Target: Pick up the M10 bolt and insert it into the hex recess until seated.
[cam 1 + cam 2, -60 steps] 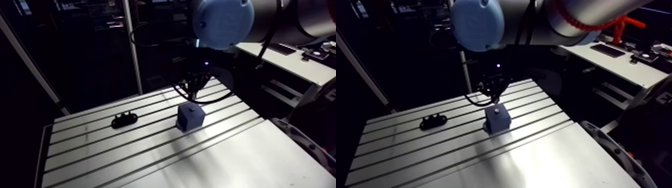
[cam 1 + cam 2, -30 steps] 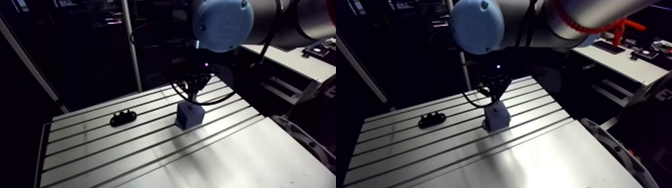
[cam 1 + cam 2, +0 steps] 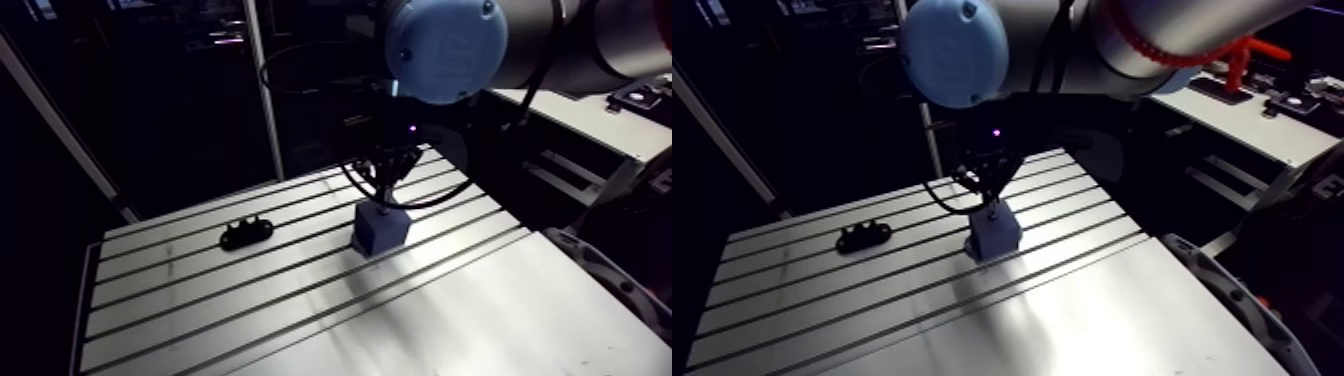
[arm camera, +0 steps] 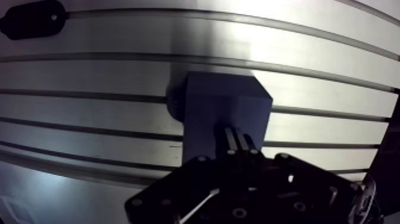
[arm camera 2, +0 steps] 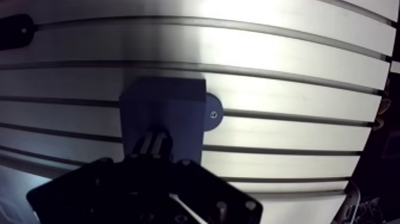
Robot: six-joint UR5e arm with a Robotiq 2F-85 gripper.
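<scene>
Gripper (image 4: 236, 138) is pinched narrow right over the block (image 3: 379, 230), mid-frame on the tabletop (image 3: 200, 300); I can't see the bolt, presumably hidden at its tips. Insertion, I judge: next, press straight down until seated.

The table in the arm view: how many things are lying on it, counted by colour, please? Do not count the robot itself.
Blue block: 1
Black part: 1
Total: 2
</scene>
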